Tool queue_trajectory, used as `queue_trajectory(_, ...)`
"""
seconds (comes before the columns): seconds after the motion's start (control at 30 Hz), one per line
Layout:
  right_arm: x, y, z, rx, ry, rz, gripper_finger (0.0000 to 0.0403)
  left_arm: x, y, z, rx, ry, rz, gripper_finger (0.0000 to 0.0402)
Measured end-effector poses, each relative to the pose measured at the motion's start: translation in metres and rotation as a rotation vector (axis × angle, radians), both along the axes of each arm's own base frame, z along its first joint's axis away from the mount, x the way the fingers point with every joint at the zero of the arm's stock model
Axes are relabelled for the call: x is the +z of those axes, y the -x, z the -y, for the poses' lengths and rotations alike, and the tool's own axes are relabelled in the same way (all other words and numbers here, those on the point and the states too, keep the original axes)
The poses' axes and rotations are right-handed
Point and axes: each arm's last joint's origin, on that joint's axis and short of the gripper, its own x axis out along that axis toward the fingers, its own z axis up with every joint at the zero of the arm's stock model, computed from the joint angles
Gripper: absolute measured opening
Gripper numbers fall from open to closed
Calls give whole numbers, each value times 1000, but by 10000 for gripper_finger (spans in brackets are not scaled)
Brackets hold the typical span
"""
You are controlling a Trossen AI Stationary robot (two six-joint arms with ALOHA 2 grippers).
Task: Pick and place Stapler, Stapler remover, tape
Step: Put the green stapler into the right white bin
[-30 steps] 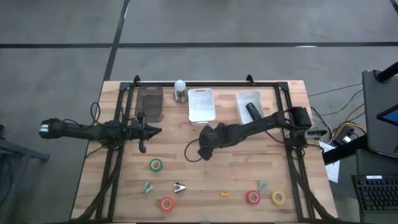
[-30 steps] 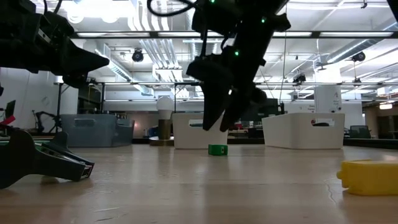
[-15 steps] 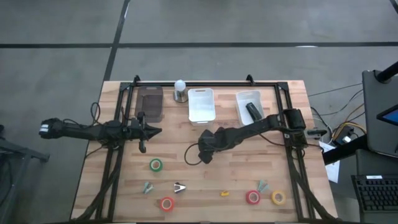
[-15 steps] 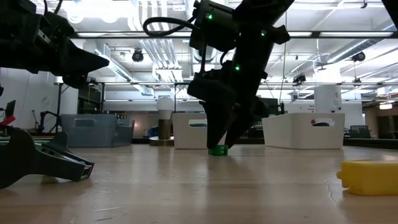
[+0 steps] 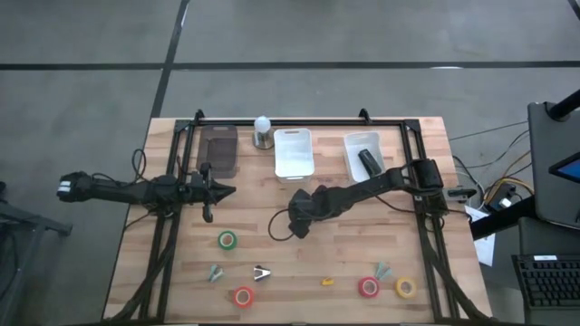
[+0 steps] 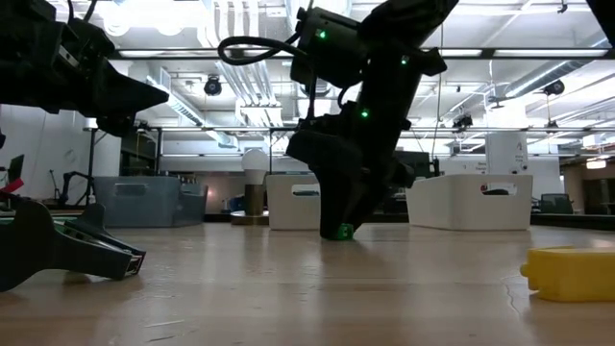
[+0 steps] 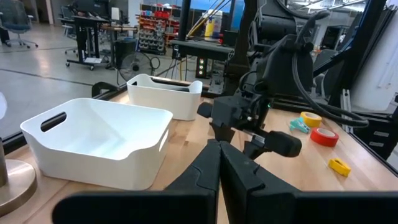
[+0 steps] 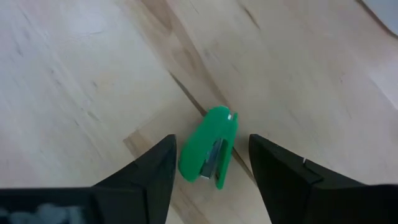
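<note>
We find the right tool (image 8: 211, 163) unclenched astride a small green plastic stapler (image 8: 210, 148) on the wooden table (image 8: 74, 74), left tool (image 7: 219, 163) clenched, empty, well apart.

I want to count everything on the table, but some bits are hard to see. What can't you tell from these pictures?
- High view: the right tool covers the green stapler, which only the right wrist view shows clearly.
- High view: the dark thing in the right-hand white bin is too small to name.
- Low view: the dark object is cut off by the picture's left edge.
- Low view: the yellow piece is cut off by the picture's right edge.
</note>
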Motion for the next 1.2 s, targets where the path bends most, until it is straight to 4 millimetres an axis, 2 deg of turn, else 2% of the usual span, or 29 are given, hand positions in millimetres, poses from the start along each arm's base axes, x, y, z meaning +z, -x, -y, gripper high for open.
queue_trajectory(0.23, 2, -1, 0, 11, 1, 13, 161, 0, 0, 0, -1, 0, 0, 12)
queue_trajectory(0.6, 2, -1, 0, 47, 12, 5, 86, 0, 0, 0, 0, 0, 0, 12)
queue_trajectory(0.83, 7, 0, 0, 69, 7, 12, 69, 0, 0, 0, 0, 0, 0, 12)
queue_trajectory(0.97, 22, 2, 0, 89, 12, 50, 73, 0, 0, 0, -1, 0, 0, 12)
queue_trajectory(1.2, 74, 17, 2, 116, 52, 139, 68, 0, 0, 0, 0, 0, 0, 12)
